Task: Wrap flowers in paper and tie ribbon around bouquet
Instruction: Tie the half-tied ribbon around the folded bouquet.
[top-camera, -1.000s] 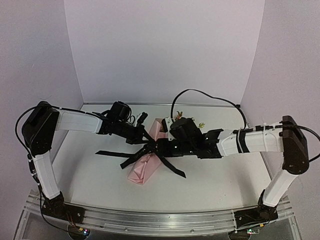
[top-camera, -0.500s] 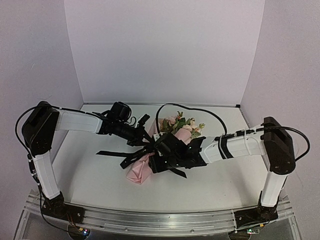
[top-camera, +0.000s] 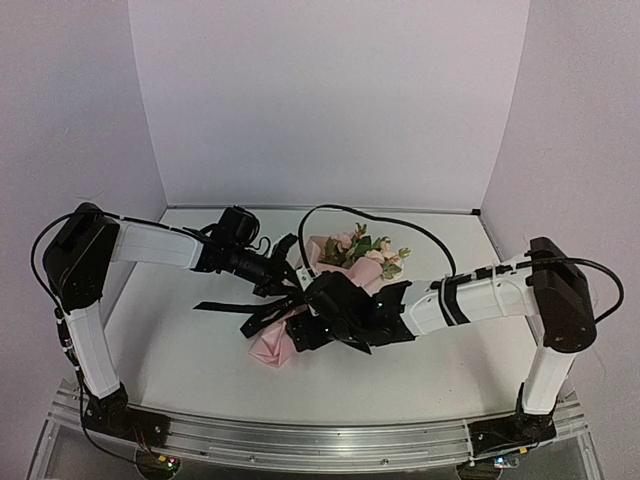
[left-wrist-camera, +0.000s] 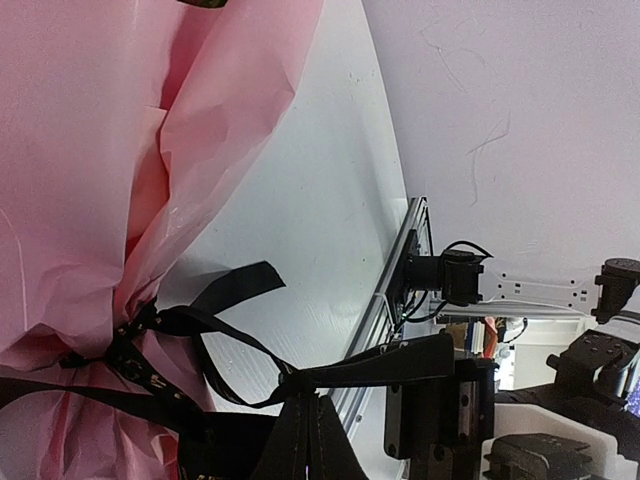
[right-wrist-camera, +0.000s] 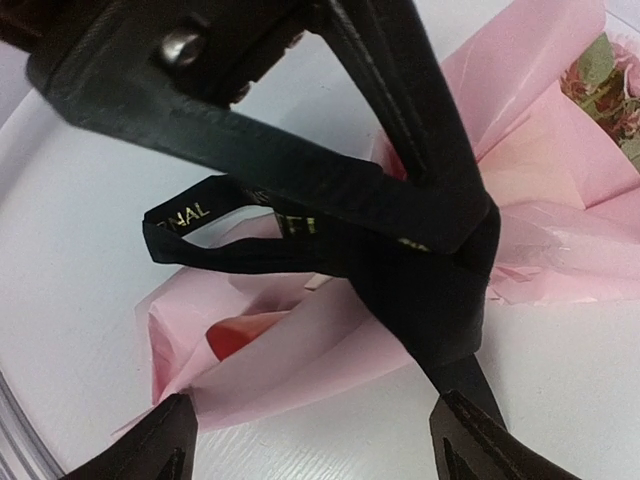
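The bouquet lies slantwise mid-table, its pink paper (top-camera: 272, 345) (right-wrist-camera: 300, 350) tapering toward me and the flowers (top-camera: 360, 250) (right-wrist-camera: 600, 90) at the far end. The black ribbon (top-camera: 225, 307) (left-wrist-camera: 230, 290) (right-wrist-camera: 250, 255) is looped around the waist of the cone, its tails spread on the table. My left gripper (top-camera: 290, 283) (left-wrist-camera: 305, 400) is shut on a strand of ribbon just beside the knot. Low over the cone's narrow end, my right gripper (top-camera: 300, 330) (right-wrist-camera: 315, 440) stands wide open, with paper, table and ribbon beyond its fingertips.
White walls close the table (top-camera: 200, 370) at the back and both sides. An aluminium rail (top-camera: 300, 440) runs along the near edge. The right arm's black cable (top-camera: 350, 210) arcs over the flowers.
My right arm has slid left and toward me along the bouquet, uncovering the flowers, and its jaws have opened wider. The left gripper has stayed shut on the ribbon, almost still.
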